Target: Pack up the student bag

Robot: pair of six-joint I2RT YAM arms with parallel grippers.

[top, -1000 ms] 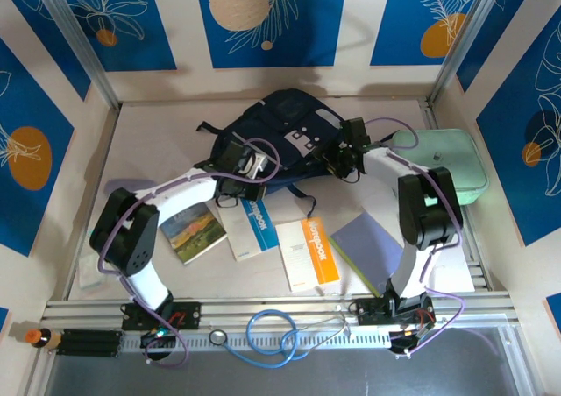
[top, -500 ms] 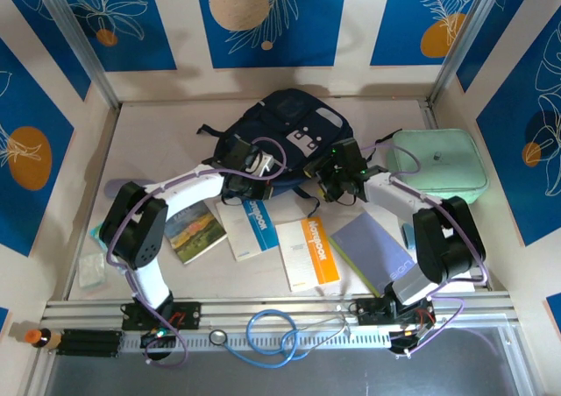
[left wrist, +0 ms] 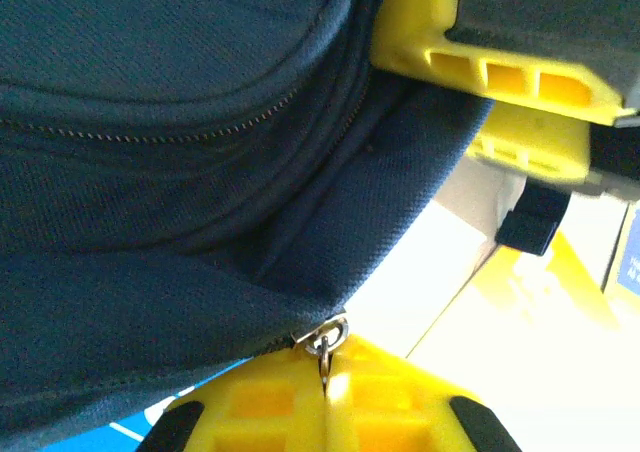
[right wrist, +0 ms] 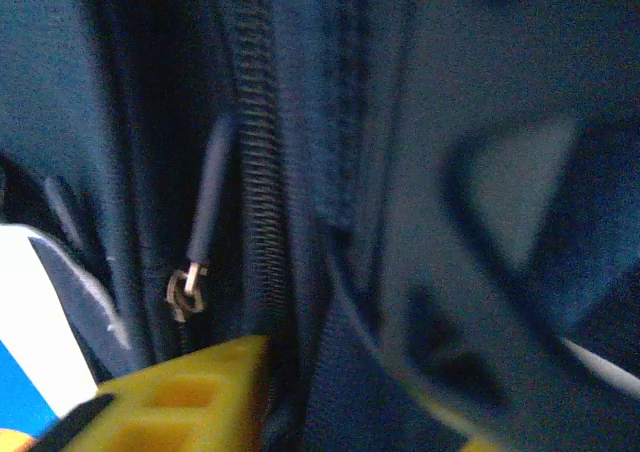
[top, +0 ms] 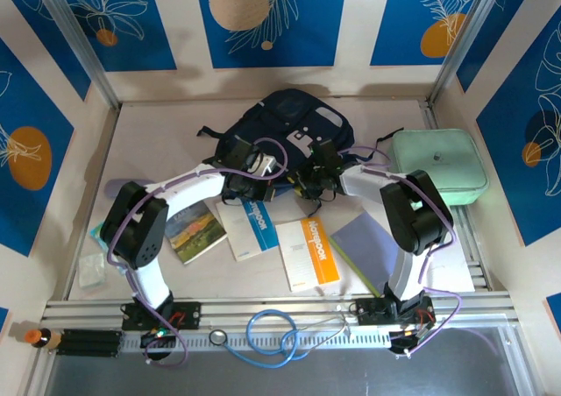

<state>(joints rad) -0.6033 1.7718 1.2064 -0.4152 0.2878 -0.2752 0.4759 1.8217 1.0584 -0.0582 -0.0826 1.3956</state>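
- Top view: backpack (top: 289,120) lies just left of green case (top: 438,164).
- Left gripper (top: 249,177) pinches its zip pull; right gripper (top: 307,182), partly open.
- Best to draw zipper tab (right wrist: 205,222) along its track, fabric held taut.

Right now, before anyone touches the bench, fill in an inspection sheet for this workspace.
Surface: pale table, partly covered.
Job's things: navy backpack lying at the back; zip pull visible.
Clutter: orange book, blue book, landscape book, purple folder, mint case.
Pincers: left pincer shut on backpack's zip pull; right pincer against the backpack's zip, jaws partly open.
Cables: purple cables along both arms; blue loop at the near rail.
Surroundings: blue leaf-print wall panels.
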